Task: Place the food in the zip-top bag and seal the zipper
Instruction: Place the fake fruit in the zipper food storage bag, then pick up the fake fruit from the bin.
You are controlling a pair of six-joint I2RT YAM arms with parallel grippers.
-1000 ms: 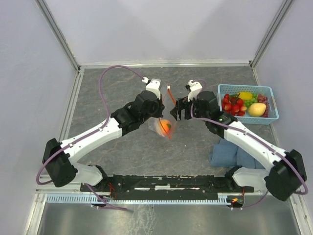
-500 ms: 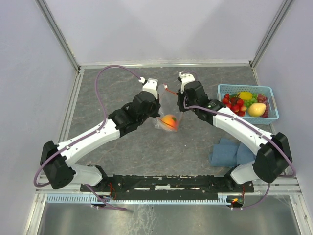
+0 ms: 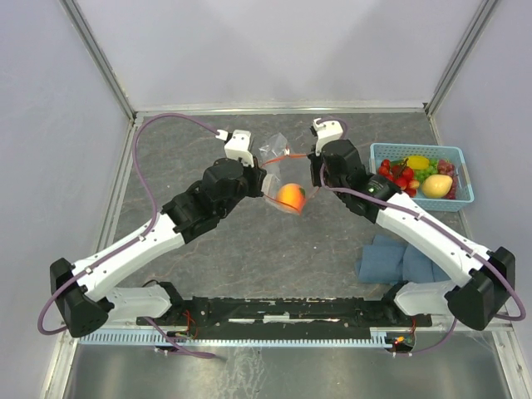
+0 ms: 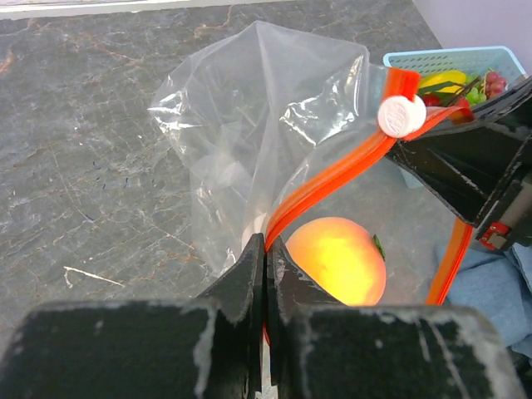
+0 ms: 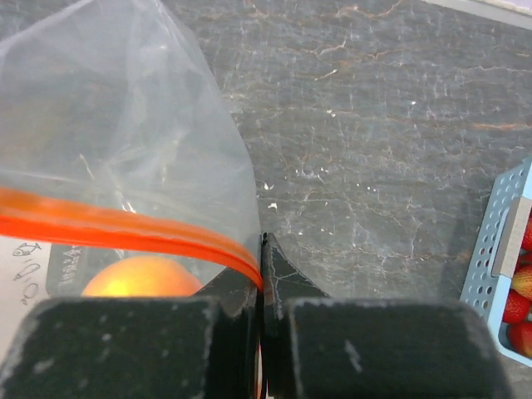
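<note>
Left gripper (image 4: 264,249) fingers clamped shut on the low end of the zipper (image 4: 332,179). Right gripper (image 5: 262,249) fingers also pinched shut on the zipper, at its other end. The white slider (image 4: 401,115) sits on the strip about midway between the grippers.

The zip-top bag (image 4: 249,125) hangs between the 2 grippers, lifted off the tabletop (image 3: 249,249) near the middle of its far edge. Its mouth is stretched between them. 1 peach (image 4: 337,259) is inside, low in the bag.

The strawberries (image 3: 397,178) and mango (image 3: 437,185) lie in the blue basket (image 3: 420,146) at the far right corner. A blue cloth (image 3: 391,259) lies toward the near right.

Step, as judged: bag mouth held at both ends with 1 fruit loaded and the seal not yet made. Next move likely needs 1 gripper to keep the strip taut while the other frees up, either to fetch more fruit or to run the slider along. Cannot tell from here how far the strip is already pressed together.
</note>
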